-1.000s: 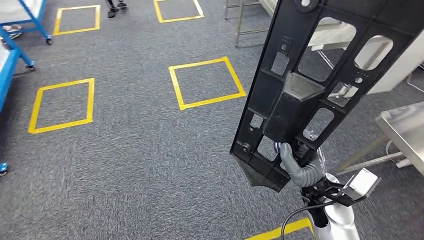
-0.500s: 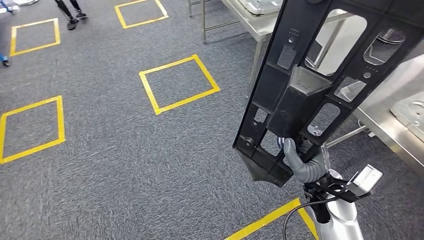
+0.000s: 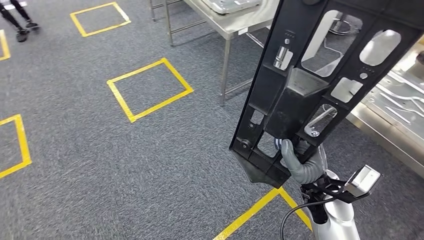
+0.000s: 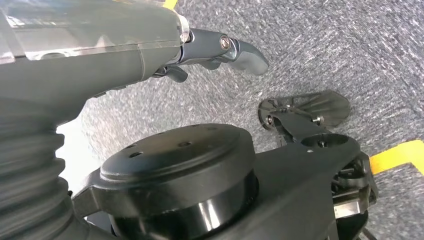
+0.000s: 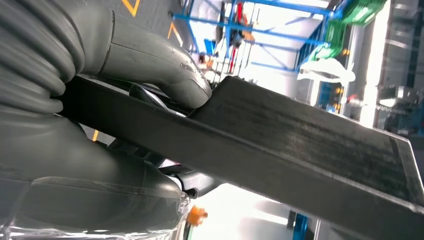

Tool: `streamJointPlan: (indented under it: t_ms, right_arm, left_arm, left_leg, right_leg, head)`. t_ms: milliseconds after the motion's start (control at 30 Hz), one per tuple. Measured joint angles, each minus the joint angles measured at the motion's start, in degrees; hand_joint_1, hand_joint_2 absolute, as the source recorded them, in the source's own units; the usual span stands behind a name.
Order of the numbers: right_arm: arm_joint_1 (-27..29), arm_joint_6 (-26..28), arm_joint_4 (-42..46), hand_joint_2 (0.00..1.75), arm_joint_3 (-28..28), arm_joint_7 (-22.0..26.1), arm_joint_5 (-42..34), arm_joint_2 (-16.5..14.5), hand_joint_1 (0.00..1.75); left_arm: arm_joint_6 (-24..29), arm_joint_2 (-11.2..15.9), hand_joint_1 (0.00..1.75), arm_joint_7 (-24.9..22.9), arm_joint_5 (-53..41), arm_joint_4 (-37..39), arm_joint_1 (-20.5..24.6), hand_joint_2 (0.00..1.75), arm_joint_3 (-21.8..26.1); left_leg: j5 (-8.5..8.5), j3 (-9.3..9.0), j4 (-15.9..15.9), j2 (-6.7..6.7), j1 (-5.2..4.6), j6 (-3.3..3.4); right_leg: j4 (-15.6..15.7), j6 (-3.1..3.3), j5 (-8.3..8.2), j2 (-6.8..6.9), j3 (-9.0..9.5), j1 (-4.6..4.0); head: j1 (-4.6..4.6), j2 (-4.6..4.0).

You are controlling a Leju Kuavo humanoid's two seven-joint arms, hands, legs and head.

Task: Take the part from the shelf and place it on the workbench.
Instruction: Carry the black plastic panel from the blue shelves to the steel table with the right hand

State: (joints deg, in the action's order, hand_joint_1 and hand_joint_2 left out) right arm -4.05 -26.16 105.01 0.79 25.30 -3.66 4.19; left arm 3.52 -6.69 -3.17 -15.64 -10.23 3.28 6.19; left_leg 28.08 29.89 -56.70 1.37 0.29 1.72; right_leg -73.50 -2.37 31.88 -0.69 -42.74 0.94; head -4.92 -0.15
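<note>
One black part [image 3: 320, 75] in play, a long flat plastic frame full of cut-out windows, and it's up in the air on the right, held upright with a slight tilt and rising to the top edge of the head view. One hand on it: the right hand [image 3: 299, 162] grips the frame's lower end from below, grey thumb [image 3: 289, 155] pressed on the front face. The right wrist view gives the clamp close up: thumb [image 5: 165, 70] on one face of the panel [image 5: 310, 145], darker fingers [image 5: 197, 184] curled under the other, tight against it.

The left hand [image 4: 210, 47] hangs low over the carpet, fingers [image 4: 245, 50] stretched out loosely with nothing in them.

Nearest on the grey carpet [image 3: 100, 175], one yellow tape corner [image 3: 270, 205] sits just below the part's lower tip. Further out to the left, four yellow tape squares: two cut off by the left edge [image 3: 15, 145], one in the middle [image 3: 149, 89], one far off [image 3: 100, 18]. Two steel benches: one at far centre [image 3: 225, 22] on thin legs, one on the right [image 3: 390, 120] behind the part, which blocks much of it. Far left, a person's feet [image 3: 22, 27] on the carpet.
</note>
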Motion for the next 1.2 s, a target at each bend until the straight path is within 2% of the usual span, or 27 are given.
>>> streamJointPlan:
  t_ms: [33,67,100,167,200,233,300,367,433,467,500,533,567,600,667,733,800,833,900,933,967,1000,1033,1067,1100,1133,1200]
  right_arm:
    - [0.0,0.0,0.0,1.75,0.0,0.0,0.0,0.0,1.75]
    - [0.0,0.0,0.0,1.75,0.0,0.0,0.0,0.0,1.75]
    - [0.0,0.0,0.0,1.75,0.0,-0.1,0.0,0.0,1.75]
    - [-0.1,0.0,0.0,1.75,0.0,-0.1,0.0,0.0,1.75]
    - [-0.2,0.0,0.0,1.75,0.0,-0.1,0.0,0.0,1.75]
    - [-0.3,0.0,0.0,1.75,0.0,-0.1,0.0,0.0,1.75]
    - [-0.3,0.0,0.0,1.75,0.0,-0.1,0.0,0.0,1.75]
    - [-0.4,0.0,0.0,1.75,0.0,-0.2,0.0,0.0,1.75]
    - [-0.5,0.0,0.1,1.75,-0.1,-0.2,0.0,0.0,1.75]
    - [-0.6,0.0,0.1,1.75,-0.1,-0.3,0.0,0.0,1.75]
    - [-0.6,0.0,0.1,1.75,-0.1,-0.4,0.0,0.0,1.75]
    - [-0.6,0.0,0.1,1.75,-0.2,-0.4,0.1,0.0,1.75]
    - [-0.6,0.0,0.1,1.75,-0.2,-0.5,0.1,0.0,1.75]
    - [-0.6,0.0,0.1,1.75,-0.2,-0.6,0.1,0.0,1.75]
    - [-0.7,0.0,0.1,1.75,-0.2,-0.8,0.0,0.0,1.75]
    - [-0.9,0.0,0.1,1.75,-0.2,-0.9,-0.2,0.0,1.75]
    - [-0.8,-0.1,0.1,1.75,-0.2,-1.0,-0.4,0.0,1.75]
    - [-0.8,-0.1,0.1,1.75,-0.2,-1.0,-0.5,-0.1,1.75]
    - [-0.9,-0.1,0.1,1.75,-0.2,-0.9,-0.6,-0.2,1.75]
    - [-1.0,0.0,0.1,1.75,-0.2,-0.9,-0.6,-0.3,1.75]
    - [-1.0,0.0,0.1,1.75,-0.3,-0.9,-0.6,-0.3,1.75]
    - [-0.9,0.1,0.1,1.75,-0.3,-0.9,-0.6,-0.3,1.75]
    - [-0.8,0.2,0.0,1.75,-0.3,-0.9,-0.6,-0.3,1.75]
    - [-0.8,0.3,0.0,1.75,-0.3,-0.9,-0.6,-0.3,1.75]
    - [-0.7,0.4,0.0,1.75,-0.3,-0.9,-0.6,-0.3,1.75]
    - [-0.7,0.4,0.1,1.75,-0.2,-0.9,-0.6,-0.3,1.75]
    - [-0.7,0.4,0.2,1.75,-0.2,-0.9,-0.6,-0.3,1.75]
  left_arm:
    - [0.0,0.0,0.0,0.0,0.0,0.0,0.0,1.75,0.0]
    - [0.0,0.0,0.0,0.0,0.0,0.0,0.0,1.75,0.0]
    - [0.0,0.0,0.0,0.0,0.0,0.0,0.1,1.75,0.0]
    - [-0.1,-0.1,0.0,-0.1,0.0,0.0,0.1,1.75,0.0]
    - [-0.1,-0.1,0.0,-0.1,0.0,0.0,0.1,1.75,0.0]
    - [-0.1,-0.1,0.0,-0.1,0.0,0.0,0.1,1.75,0.0]
    - [-0.1,-0.1,0.0,-0.2,0.0,0.0,0.2,1.75,0.0]
    - [-0.1,-0.1,0.0,-0.2,0.0,0.0,0.2,1.75,0.0]
    - [-0.1,-0.1,0.0,-0.2,0.0,0.0,0.1,1.75,0.0]
    - [-0.1,-0.1,0.0,-0.2,0.0,0.0,0.0,1.75,0.0]
    - [-0.2,-0.1,0.0,-0.2,0.0,0.0,0.1,1.75,0.0]
    - [-0.3,-0.1,0.0,-0.2,0.0,0.0,0.1,1.75,0.0]
    - [-0.3,-0.1,0.0,-0.2,0.0,0.0,0.2,1.75,0.0]
    - [-0.3,-0.1,0.0,-0.3,0.0,0.0,0.2,1.75,0.0]
    - [-0.3,-0.1,0.0,-0.4,0.0,0.0,0.0,1.75,0.0]
    - [-0.2,-0.1,0.0,-0.4,0.0,0.0,-0.1,1.75,0.0]
    - [-0.2,-0.1,0.0,-0.4,-0.1,0.0,0.1,1.75,0.1]
    - [-0.2,-0.1,0.0,-0.3,-0.1,0.0,0.2,1.75,0.1]
    - [-0.1,-0.2,0.0,-0.1,-0.3,0.0,0.3,1.75,0.1]
    - [-0.1,-0.2,0.0,0.1,-0.4,0.0,0.2,1.75,0.1]
    - [-0.1,-0.2,0.0,0.2,-0.5,0.0,0.1,1.75,0.1]
    - [-0.1,-0.1,0.0,0.3,-0.6,0.0,0.1,1.75,0.1]
    - [-0.1,-0.1,0.0,0.4,-0.6,0.0,0.1,1.75,0.1]
    - [-0.2,-0.1,0.0,0.5,-0.7,0.0,0.1,1.75,0.1]
    - [-0.2,-0.1,0.0,0.5,-0.8,0.0,0.1,1.75,0.1]
    - [-0.3,-0.1,0.0,0.5,-0.8,0.0,0.1,1.75,0.1]
    - [-0.5,-0.1,0.0,0.6,-1.0,0.0,0.1,1.75,0.1]
  left_leg:
    - [0.04,0.0,0.0,0.72,-0.05,-0.02]
    - [0.1,-0.04,0.0,1.42,-0.07,-0.08]
    - [0.2,-0.15,0.0,2.07,-0.08,-0.2]
    - [0.55,-0.4,-0.2,3.17,-0.33,-0.63]
    - [0.73,-0.51,-0.3,3.67,-0.5,-0.88]
    - [0.89,-0.57,-0.3,4.16,-0.67,-1.13]
    - [1.2,-0.7,-0.4,5.14,-0.77,-1.62]
    - [2.76,-0.17,-2.1,3.59,-0.53,-2.2]
    - [6.32,2.39,-8.2,0.57,-0.21,-2.6]
    - [8.1,4.17,-12.2,-0.25,-0.15,-2.7]
    - [9.11,5.65,-15.5,-0.6,-0.1,-2.8]
    - [9.1,6.41,-17.0,-0.74,-0.06,-2.85]
    - [7.95,6.2,-16.4,-0.82,0.0,-2.84]
    - [5.87,5.03,-13.6,-1.06,0.12,-2.78]
    - [1.99,1.95,-6.1,-3.02,0.41,-2.56]
    - [0.92,0.48,-2.1,-4.58,0.48,-2.27]
    - [0.91,0.38,-1.5,-4.0,0.37,-1.7]
    - [0.64,0.34,-1.3,-3.43,0.39,-1.28]
    - [0.18,0.25,-0.7,-2.14,0.43,-0.49]
    - [0.11,0.25,-0.6,-1.47,0.33,-0.27]
    - [0.11,0.29,-0.6,-0.81,0.18,-0.15]
    - [0.14,0.31,-0.6,-0.12,0.05,-0.1]
    - [0.19,0.32,-0.6,0.59,-0.05,-0.06]
    - [0.24,0.3,-0.7,1.29,-0.11,-0.07]
    - [0.33,0.23,-0.7,1.94,-0.14,-0.14]
    - [0.46,0.1,-0.7,2.55,-0.18,-0.27]
    - [0.83,-0.13,-0.8,3.56,-0.51,-0.74]
  right_leg:
    - [-1.0,-0.1,-0.07,0.2,-0.34,0.05]
    - [0.3,-0.13,-1.14,0.46,0.51,0.09]
    - [3.7,-0.08,-2.84,0.98,2.46,0.09]
    - [11.5,0.43,-5.39,3.38,6.82,-0.25]
    - [13.9,0.84,-5.9,4.21,8.08,-0.49]
    - [14.9,1.25,-5.87,4.6,8.49,-0.74]
    - [15.1,1.97,-5.97,3.41,8.33,-0.83]
    - [15.4,2.65,-6.24,2.2,8.35,-0.57]
    - [15.6,3.16,-6.42,1.07,8.38,-0.39]
    - [15.6,3.28,-6.44,0.48,8.36,-0.4]
    - [15.5,3.32,-6.44,-0.17,8.37,-0.41]
    - [15.5,3.33,-6.44,-0.87,8.38,-0.4]
    - [15.4,3.32,-6.44,-1.62,8.41,-0.39]
    - [15.3,3.26,-6.43,-2.43,8.44,-0.36]
    - [14.9,2.93,-6.41,-3.98,8.27,-0.35]
    - [14.6,2.21,-6.64,-5.25,7.69,-0.3]
    - [14.8,1.34,-7.11,-6.23,7.16,-0.2]
    - [14.7,1.02,-7.06,-5.83,6.96,-0.16]
    - [12.0,0.55,-5.24,-3.28,5.63,-0.25]
    - [8.8,0.38,-3.48,-1.62,4.24,-0.23]
    - [4.9,0.2,-1.59,-0.6,2.47,-0.22]
    - [1.4,0.04,-0.22,-0.16,0.87,-0.13]
    - [-0.8,-0.05,0.27,0.07,-0.06,-0.05]
    - [-0.7,-0.08,-0.29,0.24,0.1,-0.03]
    - [1.6,-0.05,-1.73,0.55,1.42,-0.03]
    - [5.5,0.08,-3.56,1.41,3.62,-0.09]
    - [12.5,0.71,-5.65,3.73,7.32,-0.62]
  head:
    - [0.0,0.0]
    - [0.0,0.0]
    - [0.0,0.0]
    - [0.0,0.0]
    - [-0.01,0.0]
    - [-0.01,0.0]
    - [-0.02,0.0]
    - [-0.02,0.0]
    - [-0.02,0.0]
    - [-0.02,0.0]
    - [-0.02,0.0]
    - [-0.02,0.0]
    - [-0.02,0.0]
    - [-0.02,0.0]
    - [-0.02,0.0]
    - [-0.02,0.0]
    - [-0.02,0.0]
    - [-0.01,0.0]
    - [-0.01,0.0]
    - [-0.01,0.0]
    - [-0.01,0.0]
    - [-0.01,0.0]
    - [-0.01,0.0]
    - [0.0,0.0]
    - [-0.01,0.0]
    - [-0.01,0.0]
    - [-0.01,0.0]
